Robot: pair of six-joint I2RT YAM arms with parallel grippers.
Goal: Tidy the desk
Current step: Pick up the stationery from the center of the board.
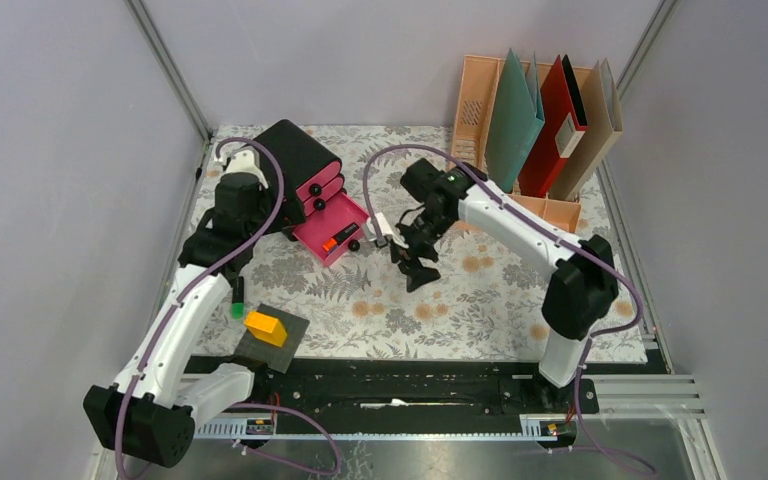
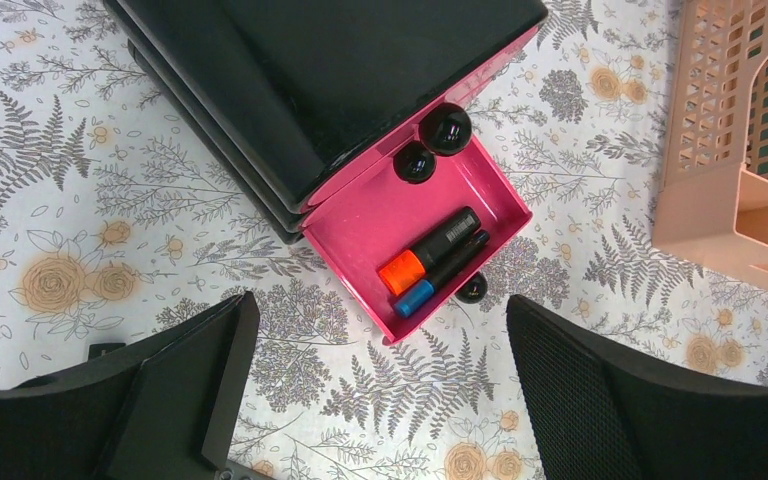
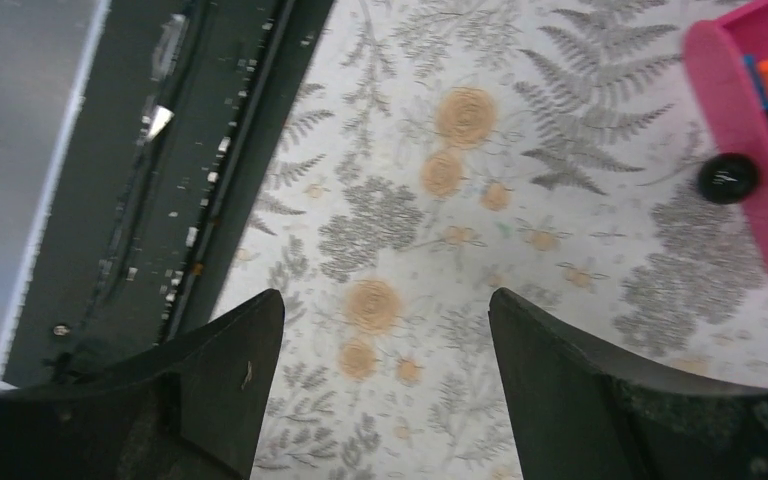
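Observation:
The desk (image 1: pixel 480 300) is covered by a pale cloth printed with ferns and flowers. On its back left stands a black drawer box (image 1: pixel 295 165) with pink fronts. Its bottom pink drawer (image 2: pixel 360 235) is pulled out, and an orange-capped marker (image 2: pixel 430 252) and a blue-capped pen (image 2: pixel 440 275) lie inside. My left gripper (image 2: pixel 380 305) hangs open above the cloth just to the left of that drawer, holding nothing. My right gripper (image 1: pixel 415 268) is open and empty over bare cloth, right of the drawer. In the right wrist view the drawer's black knob (image 3: pixel 728 178) shows at the upper right.
A peach file rack (image 1: pixel 480 105) with several upright folders stands at the back right. A yellow-orange block (image 1: pixel 266 327) rests on a dark grey pad (image 1: pixel 285 350) at the front left. The black rail (image 3: pixel 210 150) runs along the near edge.

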